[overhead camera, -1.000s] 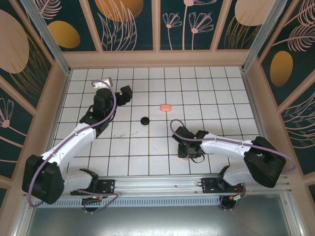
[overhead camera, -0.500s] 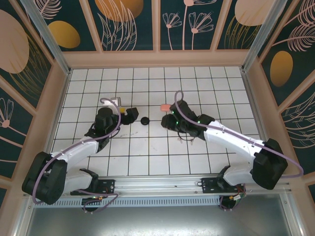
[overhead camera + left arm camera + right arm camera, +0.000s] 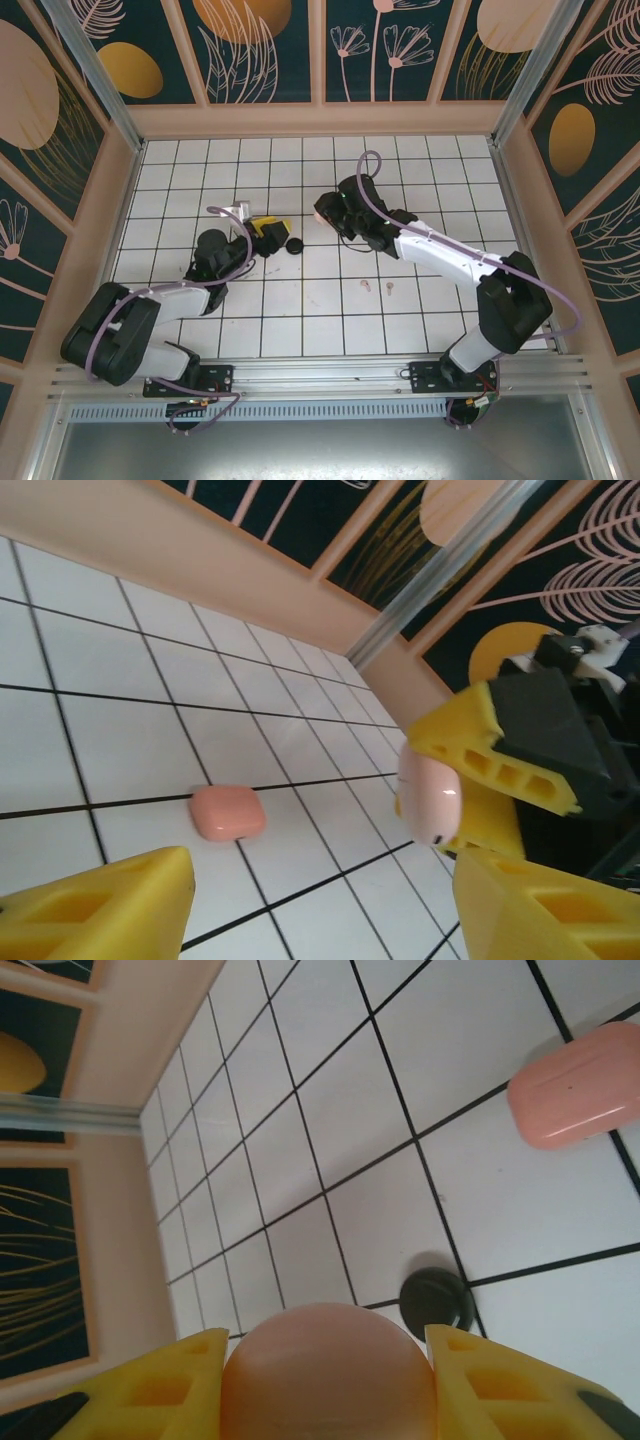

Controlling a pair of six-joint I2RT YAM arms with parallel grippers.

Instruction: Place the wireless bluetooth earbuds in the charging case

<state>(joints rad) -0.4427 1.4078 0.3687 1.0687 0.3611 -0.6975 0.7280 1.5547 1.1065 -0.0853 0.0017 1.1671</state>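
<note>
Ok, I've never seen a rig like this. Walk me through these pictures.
Two white robot arms, the left arm and the right arm, are bolted to a tiled table. Each ends in a yellow two-fingered pincer.

The wide picture looks down from above, with the arm bases at the bottom. The other two pictures come from small cameras on the wrists, so each shows its own fingers up close.

On the tiles lie a black case, a pink case and two tiny pink buds. The right pincer grips a rounded pink piece, which looks like another case. The left pincer is open and holds nothing. It hovers well above the table, close to the black case only as seen from above.
</note>
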